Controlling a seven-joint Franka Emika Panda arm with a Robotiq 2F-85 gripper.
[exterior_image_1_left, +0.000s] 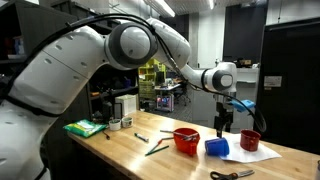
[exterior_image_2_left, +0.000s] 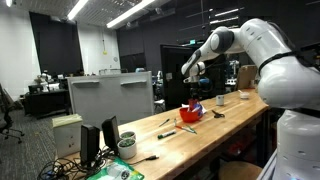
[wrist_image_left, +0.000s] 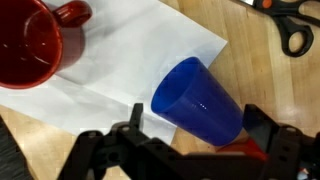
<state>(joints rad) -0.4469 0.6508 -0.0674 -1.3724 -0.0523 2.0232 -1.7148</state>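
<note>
A blue plastic cup (wrist_image_left: 195, 100) lies on its side on a white sheet of paper (wrist_image_left: 130, 55), mouth toward the upper left in the wrist view. My gripper (wrist_image_left: 197, 128) is open, one dark finger on each side of the cup's closed end, and neither visibly presses it. In an exterior view the gripper (exterior_image_1_left: 222, 124) hangs straight down just above the blue cup (exterior_image_1_left: 216, 147). A red mug (wrist_image_left: 35, 45) stands on the paper past the cup's mouth, its handle at the top of the view.
A red bowl (exterior_image_1_left: 186, 140) stands beside the cup and the red mug (exterior_image_1_left: 250, 139) behind it. Black-handled scissors (exterior_image_1_left: 232, 174) lie near the table's front edge. Markers (exterior_image_1_left: 157, 148) and a green packet (exterior_image_1_left: 85, 127) lie farther along the wooden table (exterior_image_1_left: 130, 155).
</note>
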